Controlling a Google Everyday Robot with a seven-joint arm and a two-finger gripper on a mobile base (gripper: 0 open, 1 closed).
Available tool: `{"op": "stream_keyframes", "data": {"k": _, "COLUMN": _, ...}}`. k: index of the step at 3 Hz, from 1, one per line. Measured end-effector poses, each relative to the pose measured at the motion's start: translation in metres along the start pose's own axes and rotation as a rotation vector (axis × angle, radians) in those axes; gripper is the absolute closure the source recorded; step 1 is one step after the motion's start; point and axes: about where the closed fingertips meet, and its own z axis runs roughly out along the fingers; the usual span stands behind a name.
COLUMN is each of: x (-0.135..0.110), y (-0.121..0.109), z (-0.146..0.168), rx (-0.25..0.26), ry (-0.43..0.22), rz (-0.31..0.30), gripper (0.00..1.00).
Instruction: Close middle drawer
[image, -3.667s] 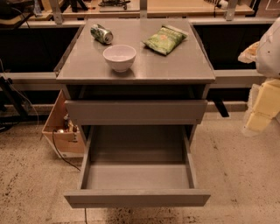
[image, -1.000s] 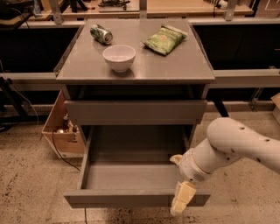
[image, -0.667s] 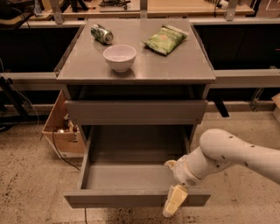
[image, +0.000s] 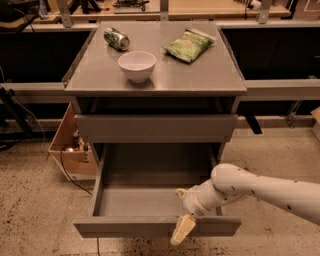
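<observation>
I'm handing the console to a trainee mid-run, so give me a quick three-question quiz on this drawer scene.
1. True or false: the middle drawer is already shut.
2. Multiple choice: where is the gripper? A) resting on the floor. B) at the middle drawer's front edge, right of centre. C) inside the cardboard box.
3. Short answer: which three items sit on the cabinet top?

Key
1. False: it is pulled well out.
2. B.
3. A can, a white bowl and a green snack bag.
</observation>
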Motion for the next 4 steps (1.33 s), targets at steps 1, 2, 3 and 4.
{"op": "stream_keyframes", "data": {"k": 1, "x": 0.003, "y": -0.025, "z": 0.034, "rx": 0.02, "ry": -0.054, "rz": -0.03, "gripper": 0.0}}
{"op": "stream_keyframes", "data": {"k": 2, "x": 0.0, "y": -0.042, "z": 0.05, "rx": 0.06, "ry": -0.085, "rz": -0.055, "gripper": 0.03}}
{"op": "stream_keyframes", "data": {"k": 3, "x": -0.003, "y": -0.051, "z": 0.057, "rx": 0.09, "ry": -0.099, "rz": -0.067, "gripper": 0.27}}
{"op": "stream_keyframes", "data": {"k": 4, "x": -0.012, "y": -0.057, "z": 0.056, "rx": 0.112, "ry": -0.108, "rz": -0.088, "gripper": 0.49}}
